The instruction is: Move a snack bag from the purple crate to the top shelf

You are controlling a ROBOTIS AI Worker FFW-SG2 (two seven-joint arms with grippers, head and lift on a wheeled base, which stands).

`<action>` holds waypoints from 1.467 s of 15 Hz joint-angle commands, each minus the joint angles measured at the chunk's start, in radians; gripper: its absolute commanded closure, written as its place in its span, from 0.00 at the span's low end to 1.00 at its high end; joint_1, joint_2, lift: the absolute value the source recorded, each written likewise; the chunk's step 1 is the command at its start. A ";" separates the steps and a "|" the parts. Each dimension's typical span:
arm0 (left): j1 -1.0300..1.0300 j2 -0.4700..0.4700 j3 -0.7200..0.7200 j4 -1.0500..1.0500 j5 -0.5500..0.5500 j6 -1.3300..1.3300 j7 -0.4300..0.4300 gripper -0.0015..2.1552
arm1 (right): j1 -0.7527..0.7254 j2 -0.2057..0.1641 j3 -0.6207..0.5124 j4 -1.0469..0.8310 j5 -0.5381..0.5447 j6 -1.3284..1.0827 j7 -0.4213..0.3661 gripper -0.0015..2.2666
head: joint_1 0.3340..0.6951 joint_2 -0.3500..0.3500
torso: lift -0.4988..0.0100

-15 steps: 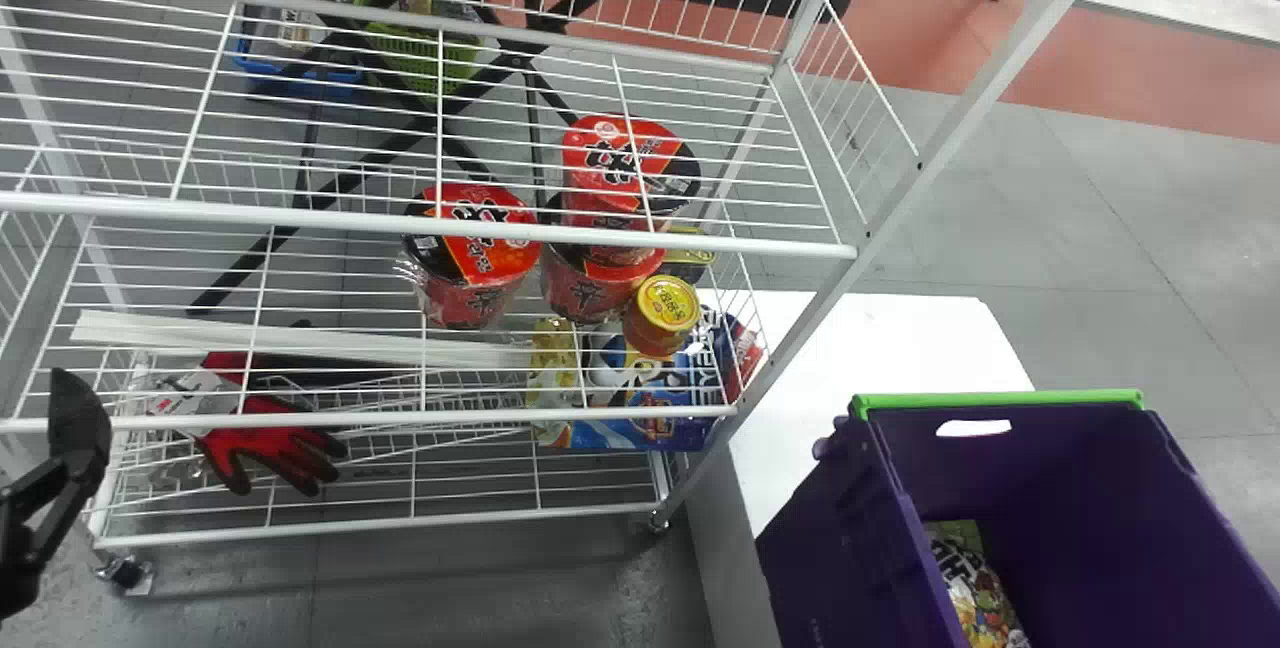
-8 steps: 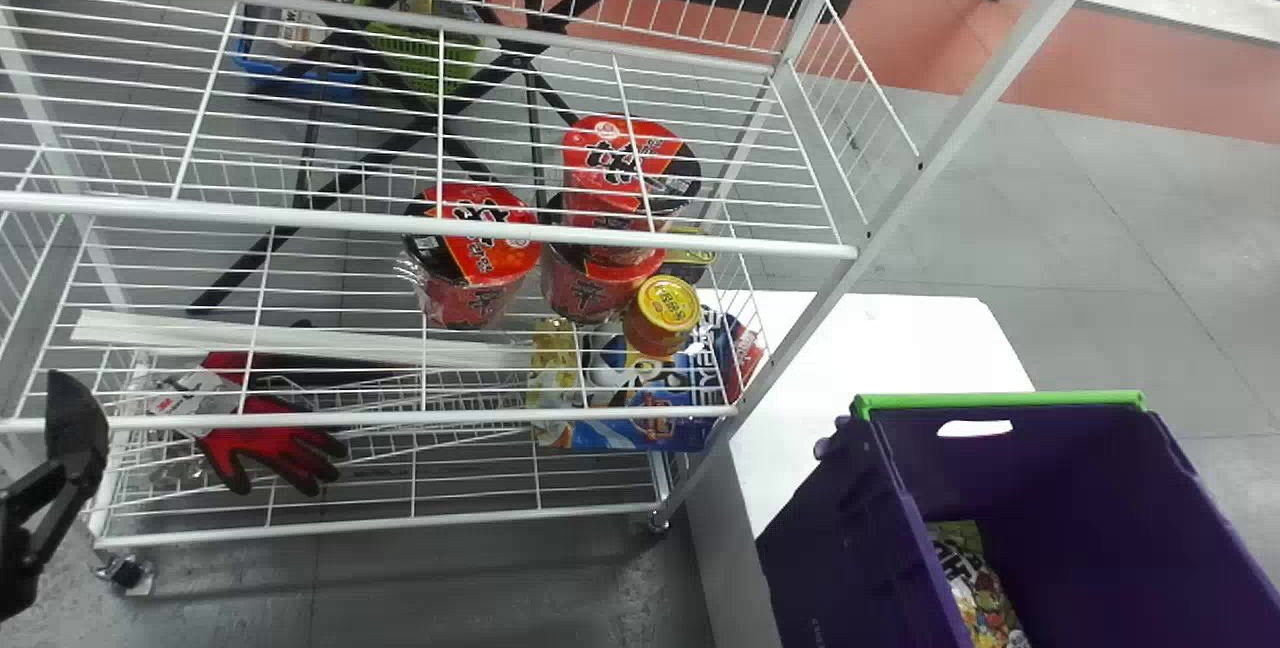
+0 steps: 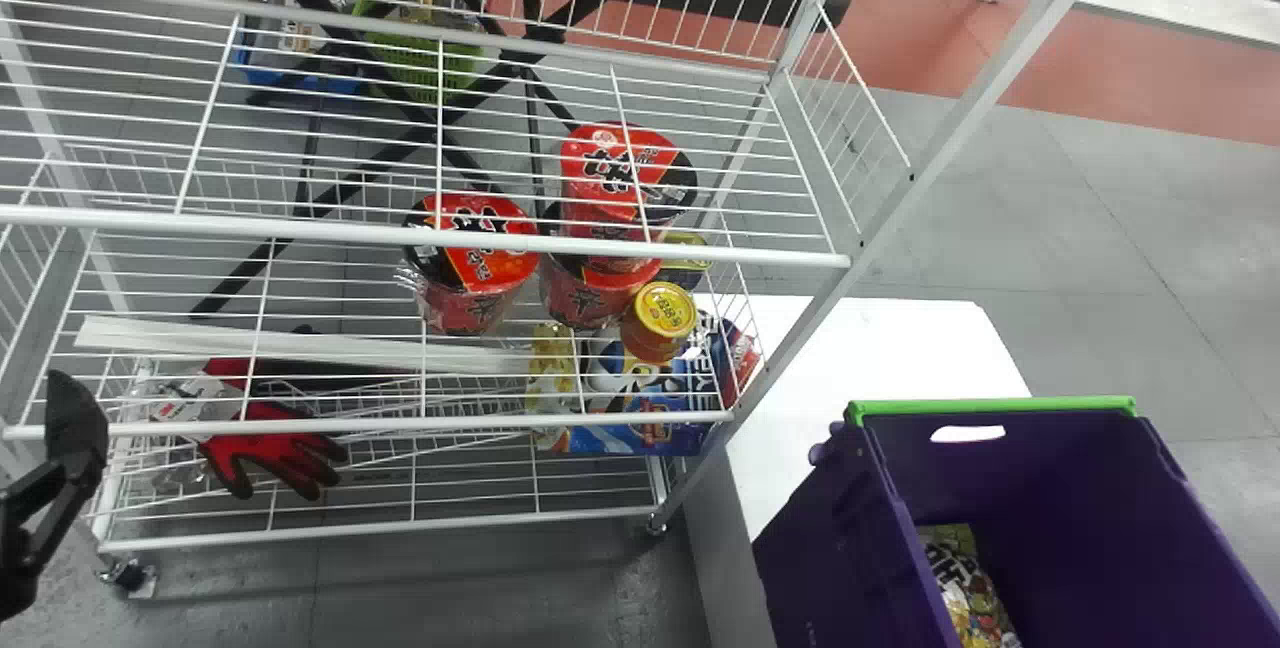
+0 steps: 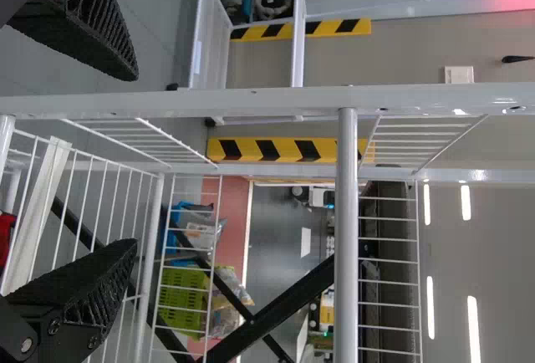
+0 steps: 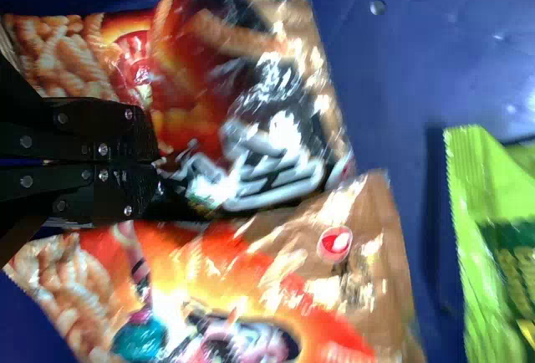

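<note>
In head view, crate (image 3: pixel 840 548) slightly lower

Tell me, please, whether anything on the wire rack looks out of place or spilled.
The red-and-black glove, low on the left of the wire rack, looks out of place, being workwear on a rack that also holds packaged food. I see no clear spill.
</note>
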 commanded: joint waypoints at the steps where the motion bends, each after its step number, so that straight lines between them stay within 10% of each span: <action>1: 0.000 0.000 0.000 0.001 0.001 -0.002 0.000 0.06 | 0.000 0.000 -0.009 -0.014 0.002 0.034 0.000 0.91 | 1.00 0.00 | 0.14; 22: -0.001 -0.002 0.001 0.010 0.001 -0.011 -0.002 0.06 | 0.003 0.000 -0.021 -0.019 0.010 0.028 -0.007 0.94 | 1.00 0.00 | 0.31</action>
